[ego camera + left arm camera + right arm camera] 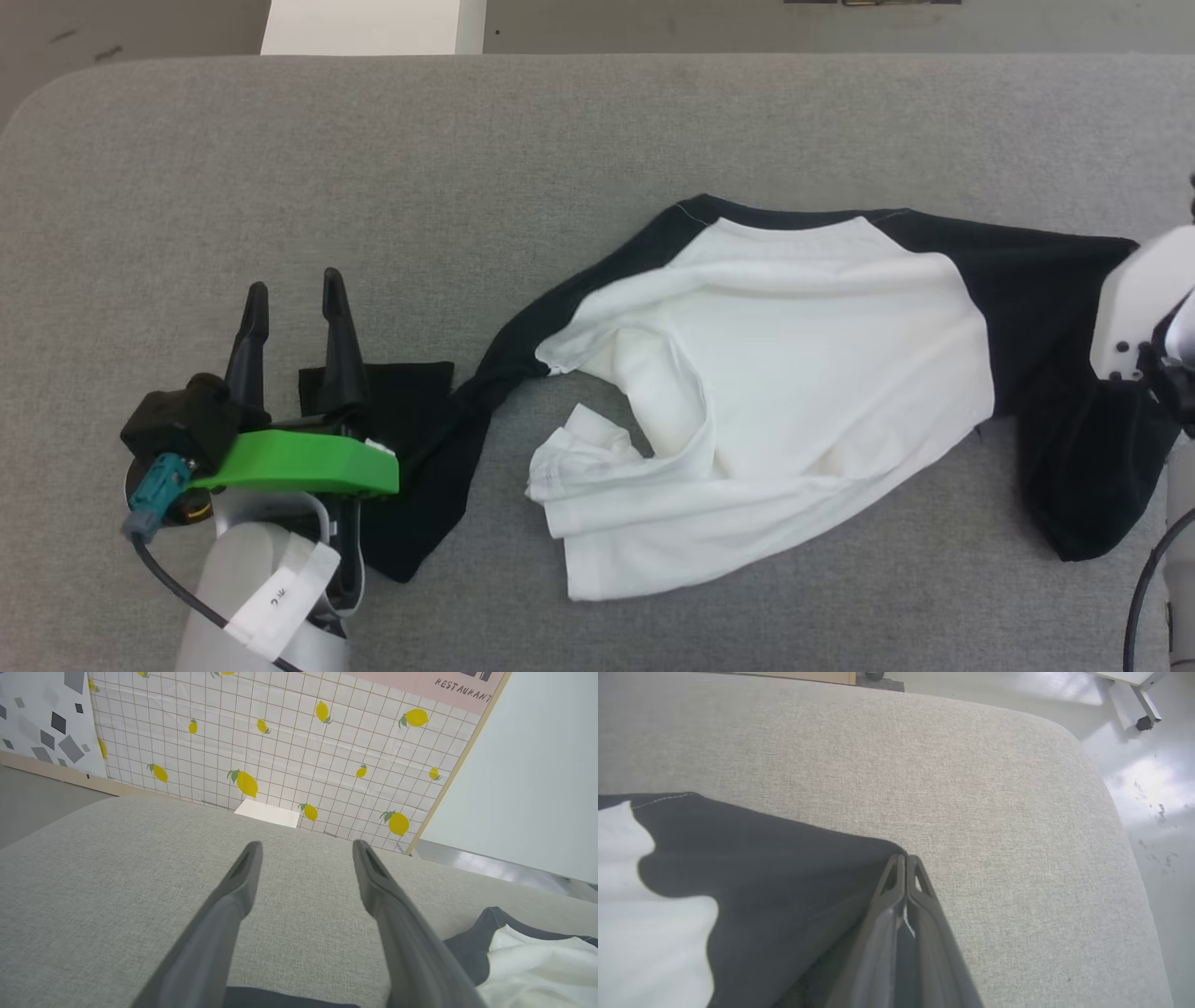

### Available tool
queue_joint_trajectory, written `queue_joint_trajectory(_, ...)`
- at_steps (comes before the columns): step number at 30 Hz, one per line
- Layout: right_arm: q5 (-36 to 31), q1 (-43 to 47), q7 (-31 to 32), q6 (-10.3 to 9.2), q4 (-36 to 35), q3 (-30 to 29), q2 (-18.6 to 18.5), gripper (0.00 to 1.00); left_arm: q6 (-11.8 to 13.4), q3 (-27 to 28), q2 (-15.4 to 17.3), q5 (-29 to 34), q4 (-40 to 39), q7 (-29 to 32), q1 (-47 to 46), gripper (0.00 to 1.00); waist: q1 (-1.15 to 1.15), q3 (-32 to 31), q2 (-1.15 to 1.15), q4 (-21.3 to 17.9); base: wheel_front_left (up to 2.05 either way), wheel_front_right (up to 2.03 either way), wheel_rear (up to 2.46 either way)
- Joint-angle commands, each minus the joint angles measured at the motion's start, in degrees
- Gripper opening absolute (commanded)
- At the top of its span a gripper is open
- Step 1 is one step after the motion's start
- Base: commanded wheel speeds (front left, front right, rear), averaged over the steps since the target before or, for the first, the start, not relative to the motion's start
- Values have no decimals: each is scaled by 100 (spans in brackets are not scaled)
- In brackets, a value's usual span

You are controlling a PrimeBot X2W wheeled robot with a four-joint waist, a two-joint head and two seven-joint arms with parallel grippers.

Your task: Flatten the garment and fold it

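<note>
Garment (pixel 775 373) in the head view lies rumpled from the grey padded table's (pixel 560 140) middle to its right edge, with the left gripper (pixel 294 283) over one black sleeve. Left wrist view: fingers spread wide. Right wrist view: right gripper (pixel 906 858) pressed together, pinching the other sleeve's edge.

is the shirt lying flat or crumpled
Crumpled. The garment lies on the grey surface with its white hem bunched and turned over, and one black sleeve twisted narrow.

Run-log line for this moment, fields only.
garment: crumpled on gray cushion | left claw: open over one black sleeve | right claw: shut on other sleeve edge
</note>
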Motion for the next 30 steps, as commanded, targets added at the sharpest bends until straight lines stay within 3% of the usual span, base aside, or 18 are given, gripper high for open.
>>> queue_joint_trajectory(1,-77,71,-148,-12,33,-120,92,5,-37,-13,-25,88,26,-21,67,100,0,-17,45,-14,0,0,0)
queue_joint_trajectory(2,-104,87,-231,-12,94,-186,171,100,-42,-16,-25,95,45,-21,68,100,0,-36,45,-26,0,0,0)
queue_joint_trajectory(9,188,400,-989,-12,-25,-118,524,100,-124,-88,-25,184,284,-21,72,100,0,-305,45,-105,0,0,0)
queue_joint_trajectory(15,746,1281,-1967,-12,-1090,457,659,100,-220,-447,90,414,710,240,-174,100,0,-551,45,-271,0,0,0)
queue_joint_trajectory(21,1147,2243,-2405,-12,-2133,791,800,100,-263,-831,307,720,1292,1100,-838,100,0,-602,45,-575,0,0,0)
queue_joint_trajectory(30,1384,2797,-2312,-12,-2756,971,908,100,-439,-1410,685,907,2343,2792,-1681,100,0,-456,45,-1124,0,0,0)
